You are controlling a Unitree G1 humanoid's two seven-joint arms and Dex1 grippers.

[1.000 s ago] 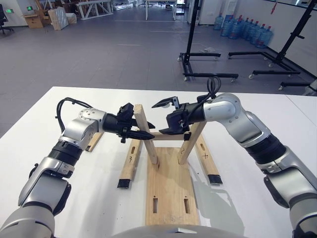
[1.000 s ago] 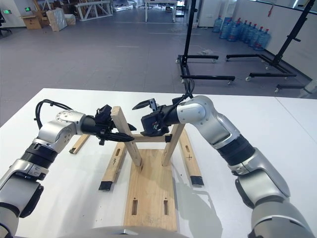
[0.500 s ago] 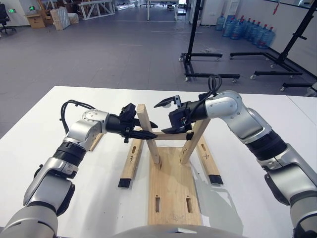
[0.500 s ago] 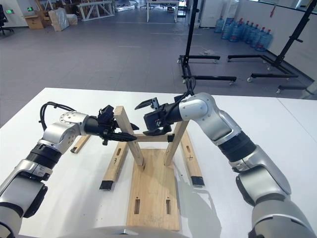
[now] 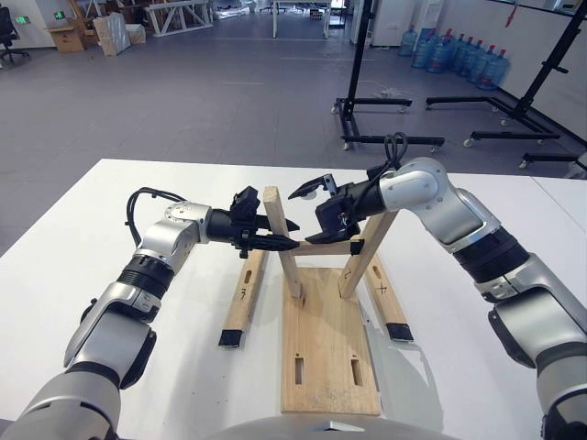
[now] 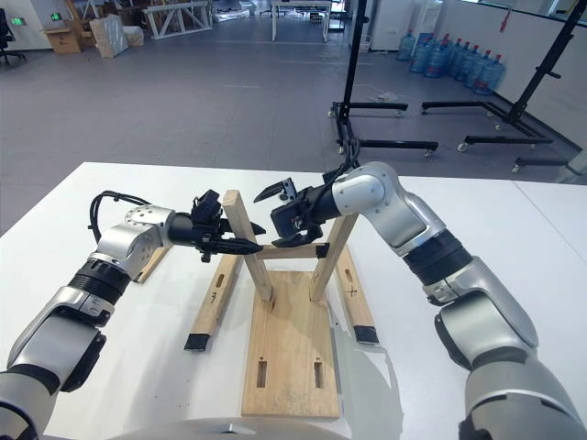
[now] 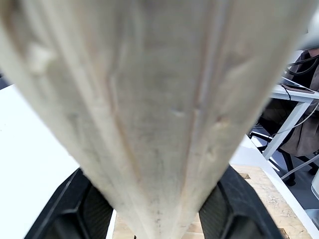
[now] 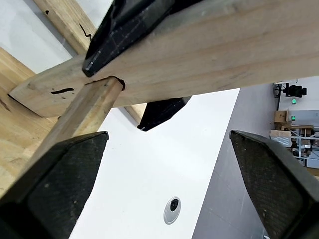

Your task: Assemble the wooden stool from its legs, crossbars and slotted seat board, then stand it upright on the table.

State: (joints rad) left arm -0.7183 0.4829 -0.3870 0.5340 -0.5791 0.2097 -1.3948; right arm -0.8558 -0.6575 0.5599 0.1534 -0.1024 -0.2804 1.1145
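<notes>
Seating of the first leg pair looks to us like the step in hand. The flat, pale wooden seat board (image 5: 330,321) lies on the table with its slots facing up. Two square, pale wooden legs stand slanted at its far end: the left upright leg (image 5: 292,273) and the right upright leg (image 5: 359,268), joined by a thin wooden crossbar (image 5: 323,248).

Our left gripper (image 5: 286,236) is clamped on the left upright leg just above the crossbar joint. Our right gripper (image 5: 300,218) hangs close over the crossbar with its fingers spread wide, holding nothing.

To do this well, we judge we should hold firm with the left, close the right on the other leg or the bar, and press both legs down evenly. That way neither foot should jam and the frame should not twist.

The near slots (image 5: 299,368) await a second pair. A left loose leg (image 5: 240,298) and a right loose leg (image 5: 385,307), both with black end caps, lie flat on either side of the board. A short wooden strip (image 6: 149,263) lies by our left forearm.

All of this rests on a white table (image 5: 119,188). Beyond it we see a grey floor (image 5: 211,92), black wheeled stands (image 5: 390,139) and blue water bottles (image 5: 468,50).
</notes>
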